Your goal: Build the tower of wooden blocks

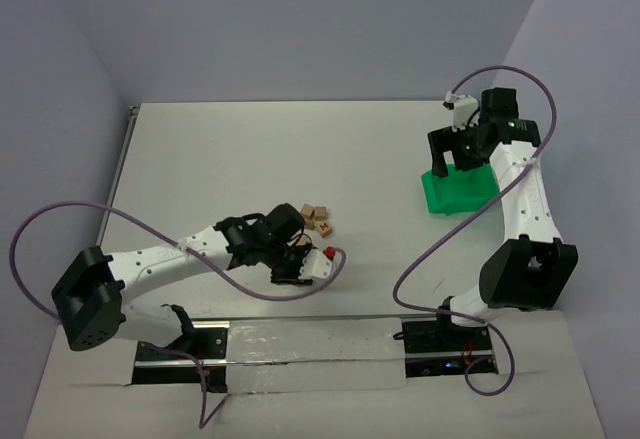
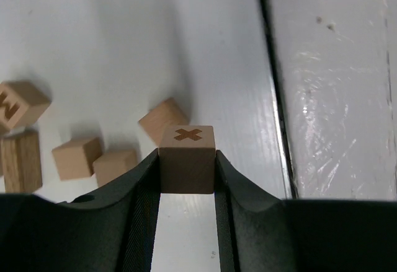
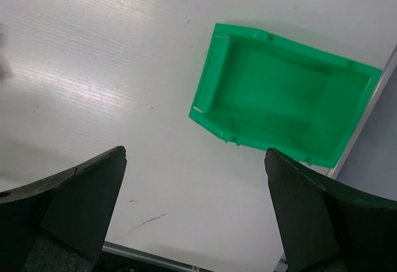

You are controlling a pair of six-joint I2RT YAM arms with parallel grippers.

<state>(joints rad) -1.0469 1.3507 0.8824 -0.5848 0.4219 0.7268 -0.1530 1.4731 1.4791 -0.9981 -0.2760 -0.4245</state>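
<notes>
Between the fingertips of my left gripper (image 2: 187, 155) sits a small light-brown wood block (image 2: 187, 166) with a dark X on its top face, and the jaws are shut on its two sides. Several more wood blocks (image 2: 76, 157) lie loose on the white table just beyond it, one (image 2: 18, 103) with a dark mark. In the top view the left gripper (image 1: 292, 267) is low over the table, just near of the loose blocks (image 1: 318, 219). No stacked tower shows. My right gripper (image 3: 195, 185) hangs open and empty.
An empty green bin (image 3: 285, 108) stands at the table's right side, under the right gripper (image 1: 452, 151), its rim (image 1: 440, 199) showing in the top view. A shiny strip (image 2: 335, 86) borders the table near the left gripper. A purple cable (image 1: 250, 289) loops beside the left arm.
</notes>
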